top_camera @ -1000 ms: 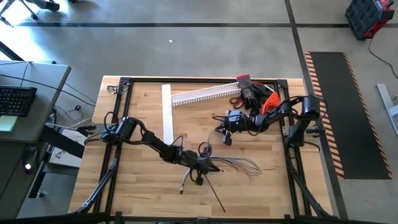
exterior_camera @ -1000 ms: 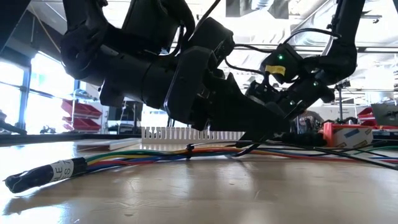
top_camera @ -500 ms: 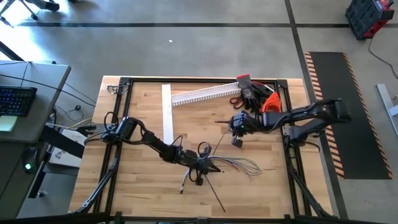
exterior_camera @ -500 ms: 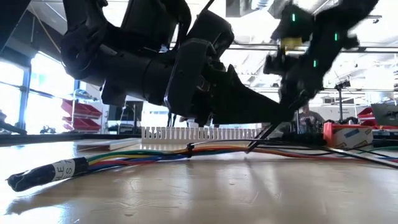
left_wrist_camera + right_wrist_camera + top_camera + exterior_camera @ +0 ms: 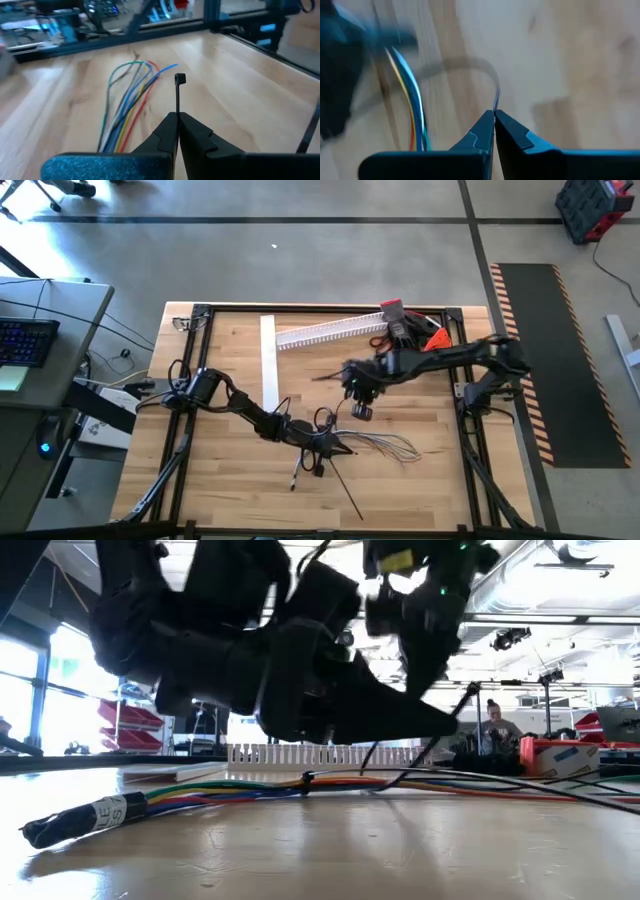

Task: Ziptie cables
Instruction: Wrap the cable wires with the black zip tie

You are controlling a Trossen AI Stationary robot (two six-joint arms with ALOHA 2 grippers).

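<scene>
Left gripper (image 5: 322,448) sits low at table centre, fingers closed. Right gripper (image 5: 352,383), at its one o'clock, is also closed.

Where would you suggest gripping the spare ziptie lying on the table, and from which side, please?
Probably near the middle of the spare ziptie, coming straight down from above. It lies flat, thin and straight on bare wood, running from the cables towards the table's near edge, so the fingers should close across its width. Both the left gripper and the right gripper are already shut on zipties.
</scene>
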